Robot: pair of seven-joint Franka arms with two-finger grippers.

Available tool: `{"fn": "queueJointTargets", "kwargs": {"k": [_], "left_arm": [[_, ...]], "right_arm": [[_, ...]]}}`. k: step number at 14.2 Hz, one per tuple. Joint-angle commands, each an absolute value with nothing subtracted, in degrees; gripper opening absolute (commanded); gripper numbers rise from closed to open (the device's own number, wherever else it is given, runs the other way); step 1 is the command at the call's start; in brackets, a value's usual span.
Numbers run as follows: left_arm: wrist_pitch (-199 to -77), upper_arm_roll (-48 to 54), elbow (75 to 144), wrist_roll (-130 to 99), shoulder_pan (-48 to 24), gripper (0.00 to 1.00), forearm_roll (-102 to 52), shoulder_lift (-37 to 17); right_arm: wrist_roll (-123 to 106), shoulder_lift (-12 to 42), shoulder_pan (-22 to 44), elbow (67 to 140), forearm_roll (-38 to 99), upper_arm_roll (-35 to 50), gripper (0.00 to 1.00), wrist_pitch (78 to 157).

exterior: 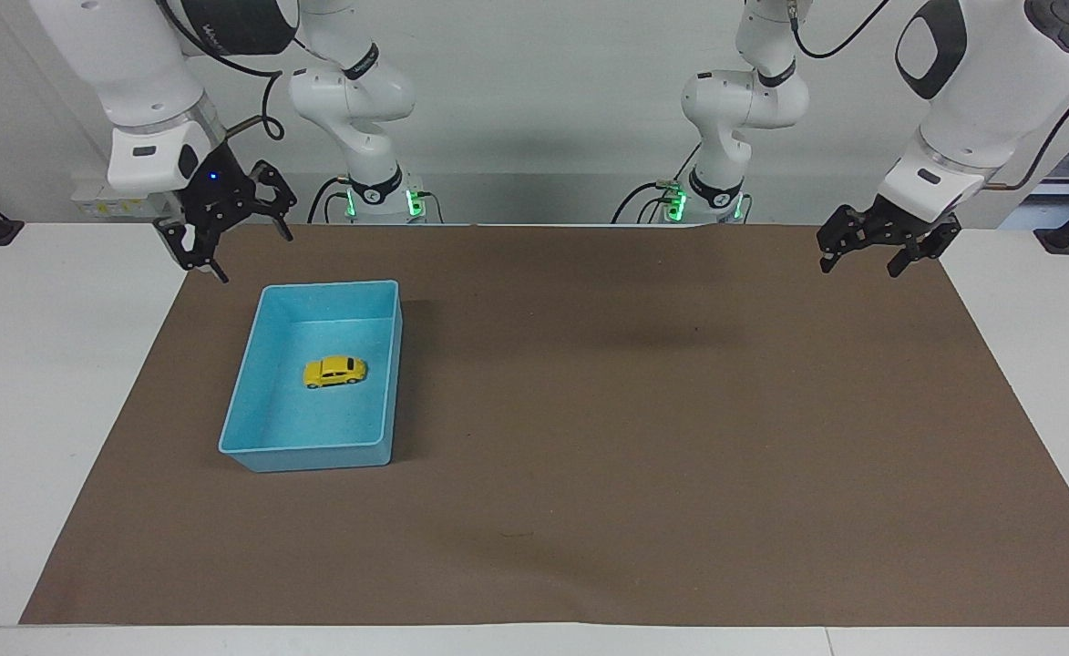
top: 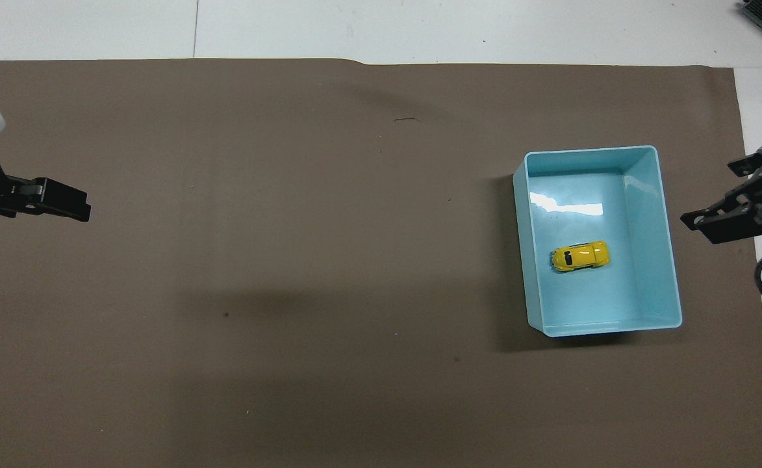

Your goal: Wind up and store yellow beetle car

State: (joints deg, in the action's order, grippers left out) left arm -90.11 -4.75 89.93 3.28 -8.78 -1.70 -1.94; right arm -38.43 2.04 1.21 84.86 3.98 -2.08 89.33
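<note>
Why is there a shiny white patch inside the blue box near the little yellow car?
In the overhead view it is glare: a lamp mirrored on the glossy floor of the blue box, farther from the robots than the yellow car. In the facing view the box floor looks evenly blue, with soft shadows on the brown mat.

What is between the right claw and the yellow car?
Only the bin's wall separates the right claw and the yellow car, which sits inside the bin; the facing view shows this.

The yellow beetle car sits inside the light blue bin; both grippers hang apart over the brown mat.
</note>
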Motion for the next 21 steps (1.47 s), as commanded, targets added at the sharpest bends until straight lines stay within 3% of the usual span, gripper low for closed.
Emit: {"fn": "queueJointTargets", "kwargs": {"k": [1, 4, 7, 21], "left_arm": [[-88.77, -4.22, 88.68, 2.64, -8.17, 1.0, -0.61, -2.46], [-88.77, -4.22, 88.68, 2.64, -8.26, 1.0, -0.61, -2.46], [-88.77, -4.22, 88.68, 2.64, -8.17, 1.0, -0.61, -2.46], [-88.77, -4.22, 88.68, 2.64, -8.26, 1.0, -0.62, -2.46]], "right_arm": [[-21.96, 3.08, 2.98, 81.04, 3.08, -2.11, 1.0, 85.1], [-0.15, 3.17, 3.25, 79.19, 3.69, -2.02, 1.0, 81.22], [4.22, 2.9, 3.43, 77.53, 1.59, -1.67, 1.0, 76.3], [3.52, 0.79, 3.6, 77.87, -1.93, -2.55, 1.0, 80.05]]}}
